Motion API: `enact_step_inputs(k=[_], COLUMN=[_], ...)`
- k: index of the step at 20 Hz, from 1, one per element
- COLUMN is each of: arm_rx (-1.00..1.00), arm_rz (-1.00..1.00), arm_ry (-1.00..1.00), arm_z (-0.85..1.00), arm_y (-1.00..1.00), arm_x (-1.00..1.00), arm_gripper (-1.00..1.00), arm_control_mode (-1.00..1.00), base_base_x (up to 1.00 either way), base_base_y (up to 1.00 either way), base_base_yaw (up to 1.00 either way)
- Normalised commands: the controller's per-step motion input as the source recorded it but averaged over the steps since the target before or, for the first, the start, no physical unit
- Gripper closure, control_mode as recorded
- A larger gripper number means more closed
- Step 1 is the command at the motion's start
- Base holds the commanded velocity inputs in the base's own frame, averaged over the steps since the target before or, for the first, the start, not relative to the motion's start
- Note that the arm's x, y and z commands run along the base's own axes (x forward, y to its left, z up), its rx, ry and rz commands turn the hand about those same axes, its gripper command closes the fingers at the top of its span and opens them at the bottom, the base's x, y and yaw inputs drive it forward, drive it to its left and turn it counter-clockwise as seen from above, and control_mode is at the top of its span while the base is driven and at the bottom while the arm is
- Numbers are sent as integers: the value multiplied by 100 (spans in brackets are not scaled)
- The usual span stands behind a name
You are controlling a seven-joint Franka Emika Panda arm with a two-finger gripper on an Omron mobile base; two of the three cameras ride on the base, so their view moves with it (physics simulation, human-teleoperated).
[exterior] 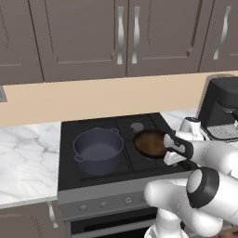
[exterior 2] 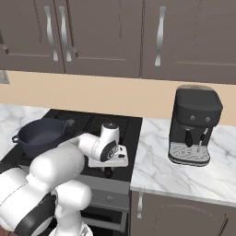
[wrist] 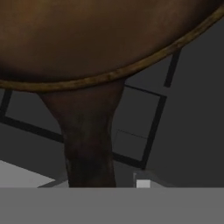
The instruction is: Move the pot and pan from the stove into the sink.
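The dark blue-grey pot stands on the left front burner of the black stove. To its right sits the pan, a shallow skillet with a brown inside. My gripper is low at the pan's right edge, over its handle. In the hand view the pan spans the top and its dark handle runs down between my fingertips, which close on it. The sink is out of view.
A black coffee machine stands on the white marble counter right of the stove. Marble counter also lies left of the stove. Brown wall cabinets hang above.
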Motion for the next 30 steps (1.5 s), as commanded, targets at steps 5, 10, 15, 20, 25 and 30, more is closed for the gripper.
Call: enact_step_inputs(k=[5, 10, 15, 20, 25, 30], arm_rx=[1, 2, 0, 0, -2, -4], arm_rz=[0, 0, 5, 11, 15, 17], arm_ry=[0, -3, -2, 0, 0, -1], arm_z=[32, 62, 67, 63, 47, 32], arm_y=[0, 0, 1, 13, 21, 26], arm_x=[0, -13, -31, -48, -64, -71], arm_gripper=[100, 100, 100, 100, 100, 100], arm_control_mode=[-100, -100, -100, -100, -100, -100], base_base_x=[0, 0, 0, 0, 0, 0], base_base_y=[0, 0, 0, 0, 0, 0], base_base_yaw=[0, 0, 0, 0, 0, 0])
